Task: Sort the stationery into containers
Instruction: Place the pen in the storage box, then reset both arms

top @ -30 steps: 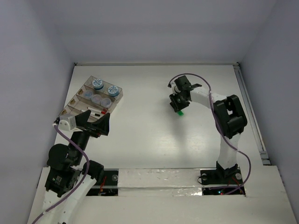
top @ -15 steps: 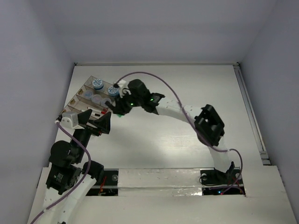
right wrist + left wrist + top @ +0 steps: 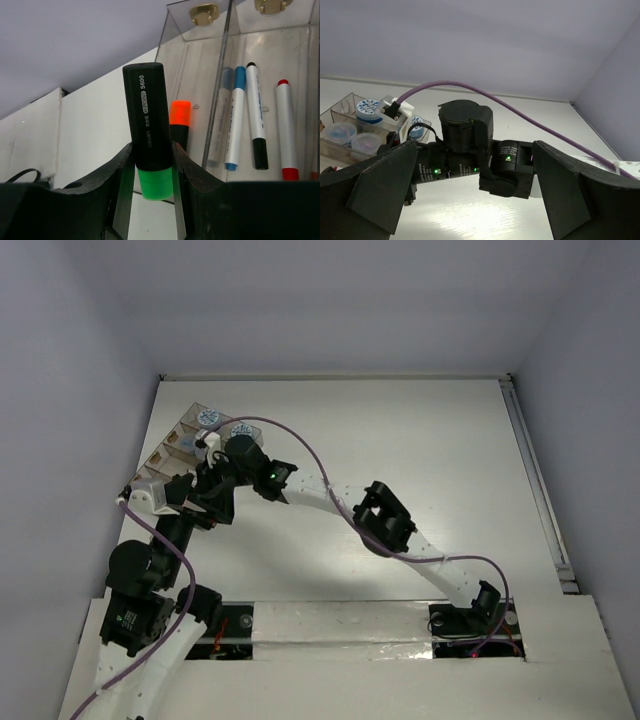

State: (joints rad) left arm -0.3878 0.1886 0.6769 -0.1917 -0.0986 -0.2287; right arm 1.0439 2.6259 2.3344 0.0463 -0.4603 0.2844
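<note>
Now, within the last second the right arm had swung from the right half of the bench (image 3: 400, 440) across to the organiser tray (image 3: 200, 30) at the far left. The right hand (image 3: 152, 165) was part-closed on the green-and-black highlighter (image 3: 147, 115), pinching it near the green end with the black body pointing away. The highlighter hung at the tray's near edge, just in front of the compartment where one orange highlighter (image 3: 179, 117) already lay. We judged the transport step done and only the drop into that compartment left, though we could not tell whether the highlighter was yet over the opening. The left hand (image 3: 474, 150) stood fully spread and empty, close beside the right arm and near the tray, which we noted as a collision risk. Count: two highlighters, one held and one stowed. At least three pens (image 3: 257, 115) lay in the next compartment, capped blue, black and red; a fainter fourth shape by the divider may have been a reflection. Five jars (image 3: 368, 109) sat in the tray, two blue-topped and three paler.
</note>
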